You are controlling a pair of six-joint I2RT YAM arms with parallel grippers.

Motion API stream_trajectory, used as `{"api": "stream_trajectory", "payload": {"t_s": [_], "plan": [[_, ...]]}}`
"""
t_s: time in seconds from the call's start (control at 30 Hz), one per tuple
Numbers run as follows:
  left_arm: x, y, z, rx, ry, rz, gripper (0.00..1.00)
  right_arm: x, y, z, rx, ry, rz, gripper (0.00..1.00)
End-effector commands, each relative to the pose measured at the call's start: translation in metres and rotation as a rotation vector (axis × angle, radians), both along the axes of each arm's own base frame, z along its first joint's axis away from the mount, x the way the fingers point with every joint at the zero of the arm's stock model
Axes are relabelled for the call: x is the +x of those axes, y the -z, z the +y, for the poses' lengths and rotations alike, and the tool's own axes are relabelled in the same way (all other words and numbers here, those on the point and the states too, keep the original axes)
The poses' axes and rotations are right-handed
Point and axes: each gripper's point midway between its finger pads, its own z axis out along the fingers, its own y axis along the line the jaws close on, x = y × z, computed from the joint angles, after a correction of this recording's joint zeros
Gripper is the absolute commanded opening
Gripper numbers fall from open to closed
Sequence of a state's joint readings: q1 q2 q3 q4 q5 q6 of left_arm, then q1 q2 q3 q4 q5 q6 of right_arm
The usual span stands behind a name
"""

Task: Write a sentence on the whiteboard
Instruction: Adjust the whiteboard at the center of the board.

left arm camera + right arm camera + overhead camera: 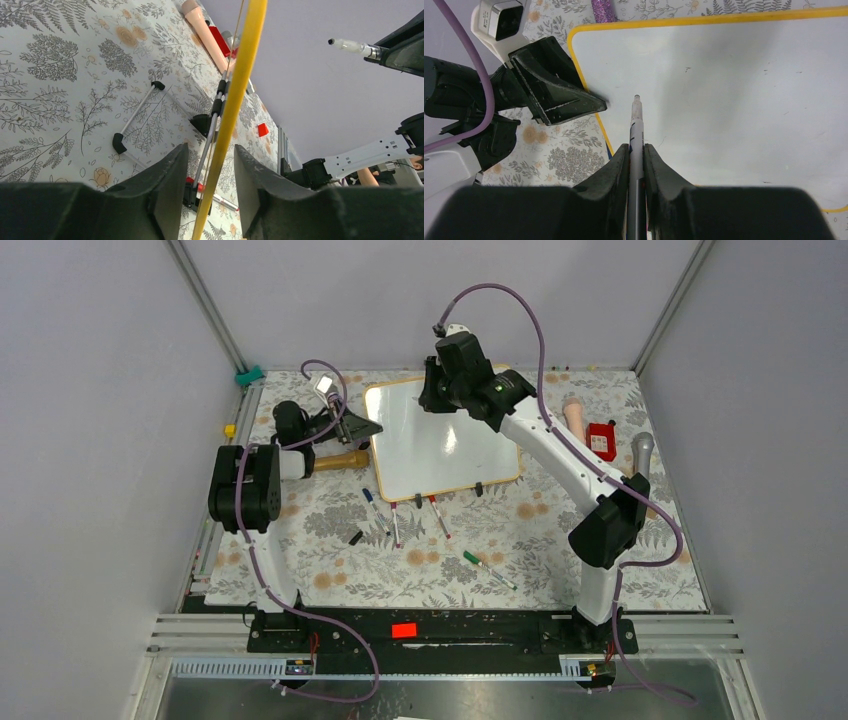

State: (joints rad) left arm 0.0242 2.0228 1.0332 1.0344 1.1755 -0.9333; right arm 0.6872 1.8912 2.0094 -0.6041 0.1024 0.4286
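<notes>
The whiteboard stands propped up on the flowered cloth with its orange-yellow frame facing me; its face is white and no sentence shows on it. My right gripper hangs over the board's far left corner. In the wrist view it is shut on a grey marker, whose bare tip points at the board just inside the left frame. My left gripper is at the board's left edge. Its jaws stand open on either side of the yellow frame edge, with a gap on both sides.
Several loose markers lie in front of the board: a blue one, a red one and a green one. A wooden handle lies by the left arm. A red box and two handles lie at the right.
</notes>
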Motion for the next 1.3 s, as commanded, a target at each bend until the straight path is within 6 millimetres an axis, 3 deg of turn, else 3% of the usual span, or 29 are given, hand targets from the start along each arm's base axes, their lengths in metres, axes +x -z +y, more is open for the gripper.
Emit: {"api": "stream_trajectory", "payload": {"t_s": [0.0,0.17,0.63,0.77,1.0,1.1,1.2,1.27], "plan": [[-0.002,-0.028,0.000,0.030,0.007,-0.121,0.41,-0.007,-0.038,-0.001,0.041,-0.028,-0.092,0.00],[0.014,-0.039,0.004,0.053,-0.023,-0.139,0.47,-0.004,-0.045,-0.004,0.029,-0.019,-0.125,0.00],[0.051,-0.074,0.009,0.030,-0.057,-0.123,0.50,-0.002,-0.057,-0.003,0.032,-0.033,-0.154,0.00],[0.054,-0.077,0.007,0.010,-0.023,-0.115,0.36,-0.003,-0.048,0.005,0.031,-0.063,-0.123,0.00],[0.053,-0.081,0.006,-0.012,0.025,-0.121,0.17,0.000,-0.050,0.014,0.041,-0.093,-0.121,0.00],[0.051,-0.083,0.005,-0.028,0.046,-0.133,0.17,0.001,-0.048,0.016,0.035,-0.103,-0.113,0.00],[0.045,-0.090,0.004,-0.058,0.070,-0.152,0.27,-0.001,-0.045,0.020,0.034,-0.116,-0.097,0.00],[0.042,-0.093,0.004,-0.070,0.085,-0.159,0.28,-0.001,-0.044,0.022,0.034,-0.121,-0.093,0.00]]}}
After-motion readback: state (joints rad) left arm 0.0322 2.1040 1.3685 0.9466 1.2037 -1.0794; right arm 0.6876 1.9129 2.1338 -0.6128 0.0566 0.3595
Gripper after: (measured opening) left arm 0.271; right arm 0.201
